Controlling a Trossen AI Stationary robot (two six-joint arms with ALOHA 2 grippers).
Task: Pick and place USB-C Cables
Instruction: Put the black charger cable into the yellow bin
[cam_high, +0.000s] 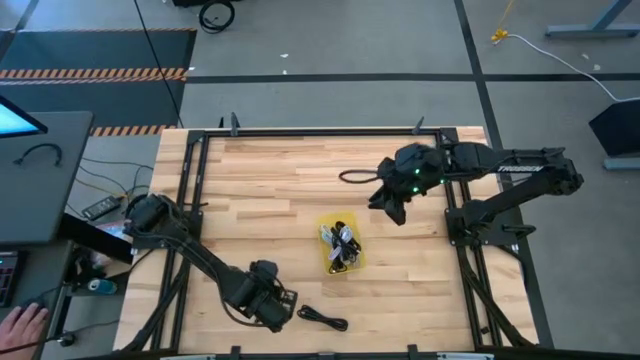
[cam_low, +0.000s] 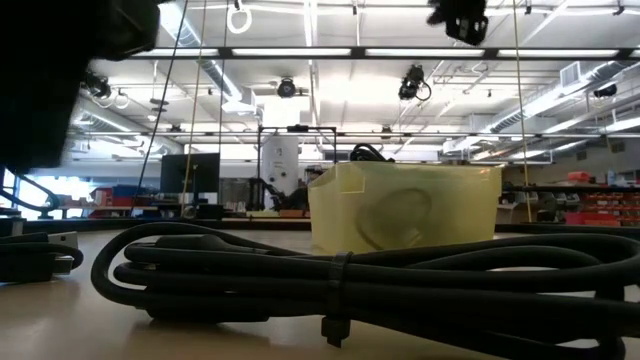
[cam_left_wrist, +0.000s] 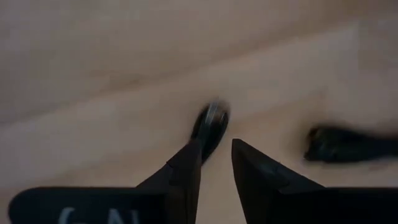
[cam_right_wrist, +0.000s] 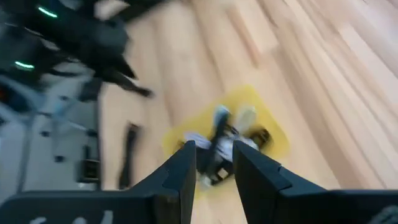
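Wooden table (cam_high: 290, 180) under my cameras: most USB-C cables (cam_high: 340, 245) sit in the yellow tray (cam_high: 357, 258) at centre. My left gripper (cam_high: 285, 310) hangs parted beside a black cable (cam_high: 322, 319) near the front edge; my right gripper (cam_high: 390, 205) hovers parted, empty, beyond the tray.

The pale wooden bench (cam_high: 300, 190) is being lit evenly from overhead. Glare is being thrown by ceiling strip lights (cam_low: 330, 52) in the low view. Both wrist views are being smeared by blur.

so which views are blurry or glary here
Right wrist view: motion-smeared, the yellow tray and its cables soft. Left wrist view: the table is out of focus. Low view: ceiling lights glare, the near black cable in silhouette. High view: sharp.
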